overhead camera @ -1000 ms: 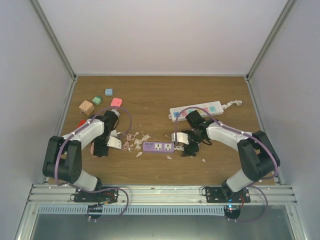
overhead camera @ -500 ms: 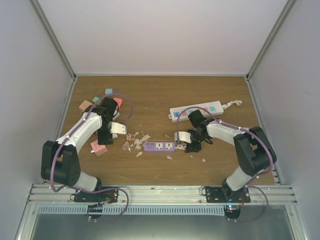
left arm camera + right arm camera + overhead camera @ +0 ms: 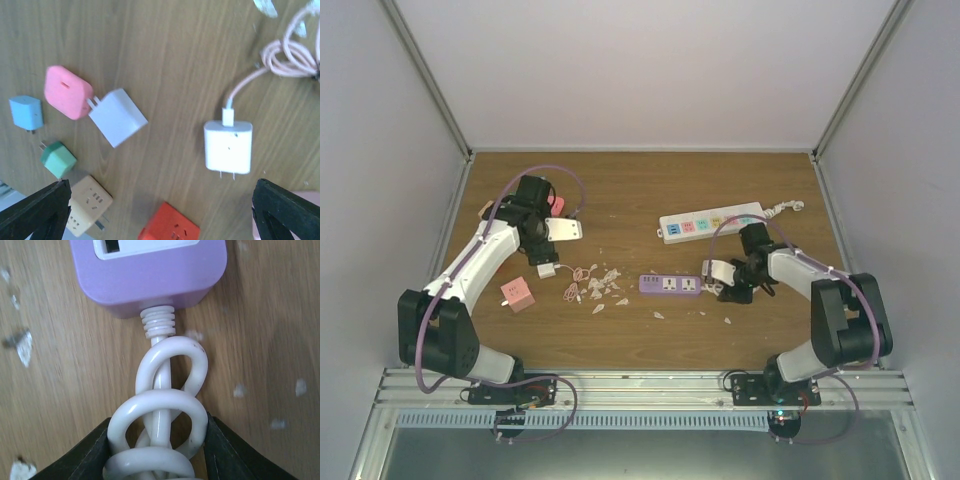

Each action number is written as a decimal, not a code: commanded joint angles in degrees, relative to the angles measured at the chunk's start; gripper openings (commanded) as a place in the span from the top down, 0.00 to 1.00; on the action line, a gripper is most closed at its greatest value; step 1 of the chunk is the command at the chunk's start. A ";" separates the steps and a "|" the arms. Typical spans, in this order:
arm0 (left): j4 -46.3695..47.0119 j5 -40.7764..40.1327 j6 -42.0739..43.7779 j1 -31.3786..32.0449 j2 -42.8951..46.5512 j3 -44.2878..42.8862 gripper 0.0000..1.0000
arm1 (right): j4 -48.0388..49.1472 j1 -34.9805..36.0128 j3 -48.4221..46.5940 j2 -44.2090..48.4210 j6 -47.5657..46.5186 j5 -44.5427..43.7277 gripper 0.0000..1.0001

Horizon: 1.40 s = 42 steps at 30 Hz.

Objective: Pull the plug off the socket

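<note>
A brown wooden table [image 3: 640, 190] sits inside white walls [image 3: 650, 70]. At the upper left of the overhead view the left gripper [image 3: 560, 230] hangs above the wood with its fingers spread wide, holding nothing. The white plug [image 3: 228, 147] lies flat on the table just below it in that view, touching neither finger, with its pink cable [image 3: 290, 55] coiled to the right. The purple socket strip [image 3: 670, 284] lies at the centre, well apart from the plug. Right of centre, the right gripper [image 3: 157, 450] is clenched on the strip's coiled white cord [image 3: 165, 405].
</note>
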State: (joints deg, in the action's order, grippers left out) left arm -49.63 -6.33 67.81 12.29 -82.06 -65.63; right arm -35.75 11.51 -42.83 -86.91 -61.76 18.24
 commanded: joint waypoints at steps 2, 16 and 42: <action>5.18 7.08 -5.53 0.25 0.41 -4.41 0.01 | -2.28 -6.98 2.64 1.98 -6.39 -3.68 0.57; 4.89 20.70 -16.56 0.19 -1.44 -10.47 0.01 | 0.74 -25.34 0.86 0.12 -16.66 -5.18 0.57; 7.04 43.84 -36.11 -14.20 -7.59 -20.52 0.01 | -17.48 -27.33 -28.21 0.41 -5.93 19.16 0.00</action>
State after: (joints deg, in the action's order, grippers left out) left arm -45.98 32.36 37.54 1.52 -88.68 -83.11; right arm -48.25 -16.36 -65.25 -86.89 -72.90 28.23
